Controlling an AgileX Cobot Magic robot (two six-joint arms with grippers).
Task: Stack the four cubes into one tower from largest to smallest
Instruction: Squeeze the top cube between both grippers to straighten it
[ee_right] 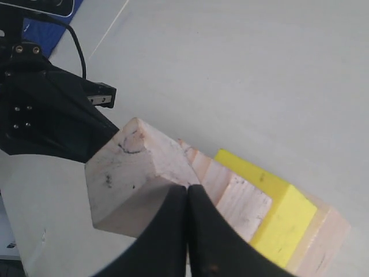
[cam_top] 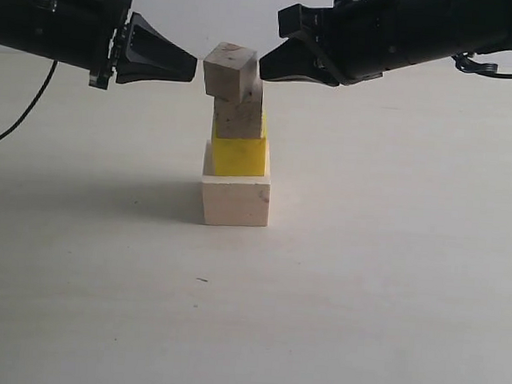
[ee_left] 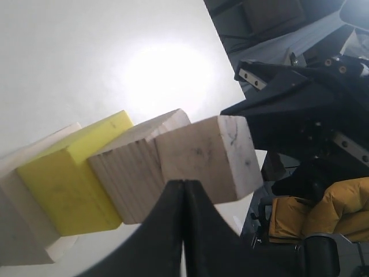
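The tower stands mid-table: the largest pale wood cube (cam_top: 235,200) at the base, the yellow cube (cam_top: 239,154) on it, the speckled wood cube (cam_top: 238,117) above, and the top pale cube (cam_top: 229,71) sitting tilted and shifted left. My left gripper (cam_top: 194,66) is shut, its tip just left of the top cube. My right gripper (cam_top: 261,68) is shut too, its tip at that cube's right side. Neither holds anything. The left wrist view shows the top cube (ee_left: 207,156) behind my shut left gripper (ee_left: 184,183); the right wrist view shows it (ee_right: 135,173) by my shut right gripper (ee_right: 188,187).
The white table (cam_top: 390,280) spreads around the tower. A black cable (cam_top: 19,118) hangs from the left arm at the far left. Dark equipment and a yellow object (ee_left: 323,208) lie beyond the table edge in the left wrist view.
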